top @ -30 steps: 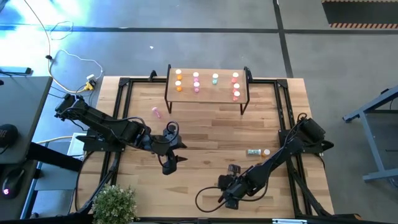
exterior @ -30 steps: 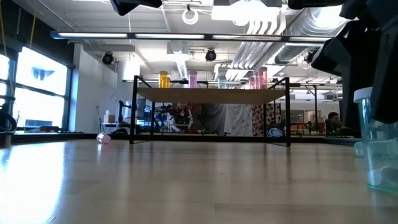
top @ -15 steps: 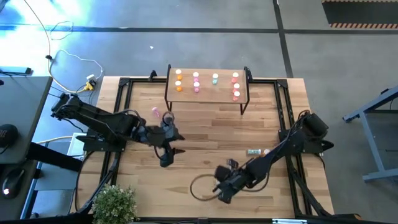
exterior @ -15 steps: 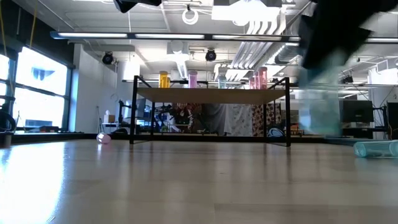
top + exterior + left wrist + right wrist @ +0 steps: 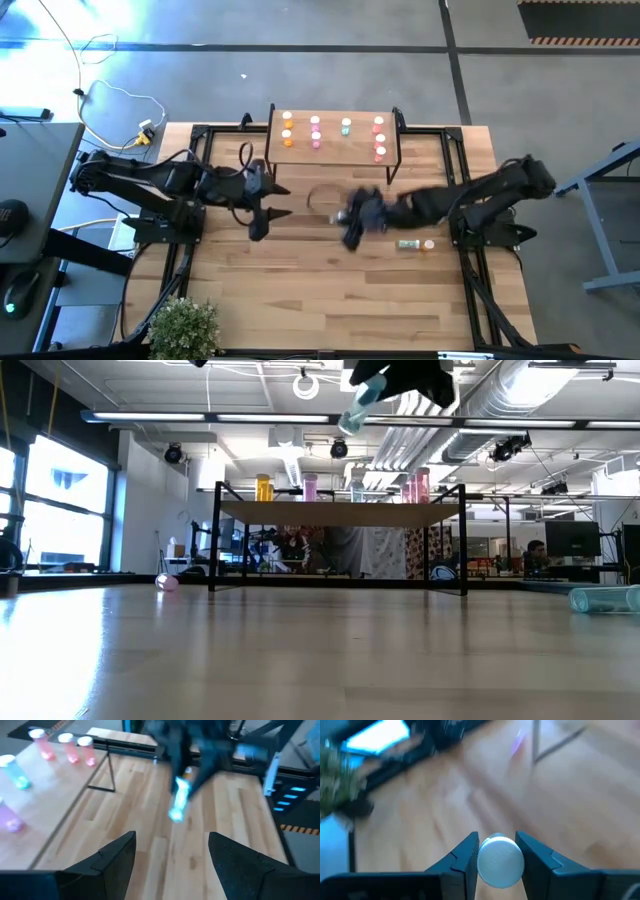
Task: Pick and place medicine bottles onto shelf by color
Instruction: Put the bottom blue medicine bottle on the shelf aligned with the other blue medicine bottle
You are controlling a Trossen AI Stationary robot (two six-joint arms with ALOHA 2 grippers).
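Teal medicine bottle, clamped between the fingers of the right gripper, hangs tilted in the air in front of the shelf, cap toward the wrist camera. We judge the coming move turns on the shelf lying ahead of this gripper, with a lone teal bottle already standing between the pink and red rows. The left gripper, jaws spread and empty, waits near the shelf's left front leg. Another teal bottle lies on the table behind.
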